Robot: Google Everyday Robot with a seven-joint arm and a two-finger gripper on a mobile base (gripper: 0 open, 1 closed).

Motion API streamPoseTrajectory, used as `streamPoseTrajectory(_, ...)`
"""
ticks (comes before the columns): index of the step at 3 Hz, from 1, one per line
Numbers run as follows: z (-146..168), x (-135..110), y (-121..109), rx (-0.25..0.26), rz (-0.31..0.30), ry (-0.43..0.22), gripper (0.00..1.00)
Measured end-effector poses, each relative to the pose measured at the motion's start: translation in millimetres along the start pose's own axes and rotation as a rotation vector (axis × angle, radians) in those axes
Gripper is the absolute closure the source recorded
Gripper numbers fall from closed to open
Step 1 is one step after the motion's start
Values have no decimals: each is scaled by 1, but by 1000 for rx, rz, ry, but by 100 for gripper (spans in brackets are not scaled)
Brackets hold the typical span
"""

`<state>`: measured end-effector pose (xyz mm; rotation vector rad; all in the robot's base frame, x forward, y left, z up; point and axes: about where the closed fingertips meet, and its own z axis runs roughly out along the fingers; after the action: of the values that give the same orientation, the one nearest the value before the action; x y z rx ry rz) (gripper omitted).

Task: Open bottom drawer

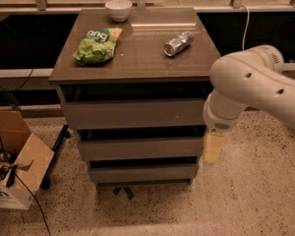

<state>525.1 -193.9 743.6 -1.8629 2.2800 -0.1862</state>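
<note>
The bottom drawer (142,173) is the lowest of three grey-brown flat fronts in the cabinet (132,113). It sits flush and shut, just above the floor. My white arm (250,82) comes in from the right. The gripper (212,148) hangs down from it beside the cabinet's right edge, level with the middle drawer (140,149) and a little above the bottom drawer. It shows as one pale yellowish shape and touches no drawer front that I can see.
On the cabinet top lie a green chip bag (97,45), a tipped can (178,44) and a white bowl (118,9). An open cardboard box (14,161) with cables stands on the speckled floor at the left. A dark wall runs behind.
</note>
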Motion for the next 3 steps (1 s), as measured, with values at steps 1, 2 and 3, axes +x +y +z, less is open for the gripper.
streamPoseTrajectory(1,54,-11,20,-55,49,-65,0)
streamPoseTrajectory(2,98,-8,31,-105,123,-128,0)
streamPoseTrajectory(3,141,4,37,-153,196,-179,0)
